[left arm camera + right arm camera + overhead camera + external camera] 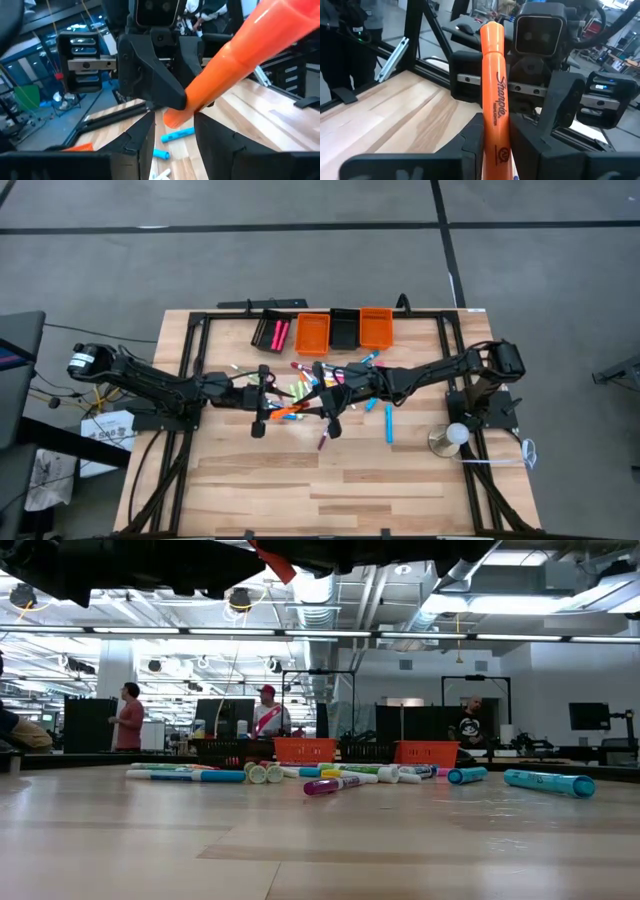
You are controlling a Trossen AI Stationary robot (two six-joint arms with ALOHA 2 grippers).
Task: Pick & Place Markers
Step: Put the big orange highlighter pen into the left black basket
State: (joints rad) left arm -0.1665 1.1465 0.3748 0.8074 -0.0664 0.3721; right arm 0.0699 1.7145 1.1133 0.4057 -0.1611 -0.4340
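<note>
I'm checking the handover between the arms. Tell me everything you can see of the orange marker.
The orange marker is a smooth plastic-looking highlighter with black Sharpie lettering on its barrel. It hangs above the table's middle, over the scattered markers, pinched at one end by the right gripper and not yet held by the left gripper, touching nothing else.

Bright overhead strip lighting; wrist views blurred, perhaps motion; soft shadows.

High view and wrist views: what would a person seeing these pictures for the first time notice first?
The eye goes first to the orange marker held up in the air over the middle of the table, with the left hand open and the right hand gripping it, facing each other. Under them, many coloured markers lie scattered on the wooden table, and four small bins stand in a row at its far edge.
</note>
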